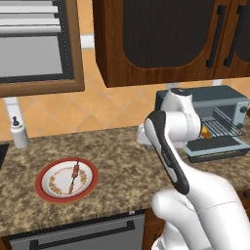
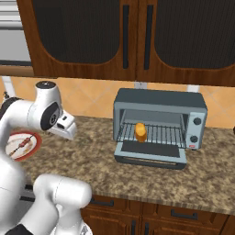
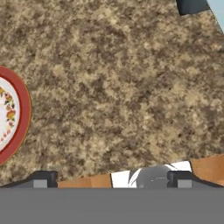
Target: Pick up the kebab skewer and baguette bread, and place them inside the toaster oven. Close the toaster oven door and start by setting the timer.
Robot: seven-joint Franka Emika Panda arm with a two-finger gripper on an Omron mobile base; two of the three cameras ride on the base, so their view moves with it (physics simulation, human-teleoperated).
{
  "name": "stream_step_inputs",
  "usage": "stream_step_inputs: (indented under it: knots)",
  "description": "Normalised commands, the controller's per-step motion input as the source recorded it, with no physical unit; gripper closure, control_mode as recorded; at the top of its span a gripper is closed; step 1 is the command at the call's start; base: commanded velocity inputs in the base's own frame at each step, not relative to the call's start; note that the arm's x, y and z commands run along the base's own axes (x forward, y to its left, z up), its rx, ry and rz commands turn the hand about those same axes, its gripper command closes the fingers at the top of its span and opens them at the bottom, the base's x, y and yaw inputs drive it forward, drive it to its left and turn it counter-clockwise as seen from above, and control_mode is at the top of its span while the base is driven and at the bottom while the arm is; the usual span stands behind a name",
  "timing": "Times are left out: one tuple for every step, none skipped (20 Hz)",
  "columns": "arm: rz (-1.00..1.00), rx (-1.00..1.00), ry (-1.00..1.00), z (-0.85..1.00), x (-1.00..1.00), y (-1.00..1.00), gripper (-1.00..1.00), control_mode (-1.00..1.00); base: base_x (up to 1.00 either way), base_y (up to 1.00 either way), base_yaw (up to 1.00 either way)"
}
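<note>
A thin skewer (image 1: 75, 174) of dark red chunks lies on a red-rimmed plate (image 1: 45, 193). At three o'clock, a golden loaf (image 2: 141, 132) sits inside the open grey-blue toaster oven (image 2: 158, 102). The gripper (image 3: 111, 178) is wide open, empty.

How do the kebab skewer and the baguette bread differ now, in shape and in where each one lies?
The kebab skewer is a thin stick with small dark chunks; the baguette bread is a stubby golden-orange loaf. The skewer lies on the red-rimmed plate on the counter; the bread sits on the wire rack inside the toaster oven, whose door hangs open. The gripper holds neither.
</note>
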Motion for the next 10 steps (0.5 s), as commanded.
stream_step_inputs:
  knots:
    - [0.0,0.0,0.02,-0.14,0.0,1.0,-1.0,-1.0,0.0,0.0,0.0]
    - [0.0,0.0,0.02,-0.12,0.04,1.0,-1.0,-1.0,0.0,0.0,0.0]
    - [0.0,0.0,0.0,-0.23,0.11,1.0,-1.0,-1.0,0.0,0.0,0.0]
    - [0.0,0.0,0.0,-0.22,0.11,1.0,-1.0,-1.0,0.0,0.0,0.0]
    - [0.0,0.0,0.0,-0.25,0.14,1.0,-1.0,-1.0,0.0,0.0,0.0]
    - [0.0,0.0,0.0,-0.3,0.29,1.0,-1.0,-1.0,0.0,0.0,0.0]
    - [-0.01,0.0,0.0,-0.26,0.33,1.0,-1.0,-1.0,0.0,0.0,0.0]
    - [0.0,0.0,0.0,-0.23,0.36,0.96,-1.0,-1.0,0.0,0.0,0.0]
    - [0.0,0.0,0.0,-0.24,0.4,0.99,-1.0,-1.0,0.0,0.0,0.0]
    - [0.0,0.0,0.0,-0.21,0.39,0.95,-1.0,-1.0,0.0,0.0,0.0]
